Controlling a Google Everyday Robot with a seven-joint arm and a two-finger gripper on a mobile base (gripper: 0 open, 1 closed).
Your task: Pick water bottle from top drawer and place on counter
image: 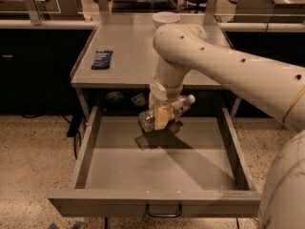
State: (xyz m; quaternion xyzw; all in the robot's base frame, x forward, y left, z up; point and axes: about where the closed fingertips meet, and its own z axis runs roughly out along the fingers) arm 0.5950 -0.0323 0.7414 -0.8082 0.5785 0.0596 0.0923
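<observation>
The water bottle [179,107] is a clear crinkled bottle with a white cap pointing right. It lies roughly level in my gripper [161,116], which is shut on its middle and holds it in the air above the open top drawer [157,161], near the drawer's back. Its shadow falls on the drawer floor below. The drawer is pulled fully out with its dark bar handle [164,210] at the front. The grey counter [126,51] lies just behind and above the bottle. My white arm [228,66] reaches in from the right and hides part of the counter.
A dark blue packet [102,59] lies on the counter's left side. A white bowl [166,19] stands at the counter's back, partly behind my arm. A pale ledge with glass panels [43,18] runs behind. Small objects sit in the dark space behind the drawer [114,98].
</observation>
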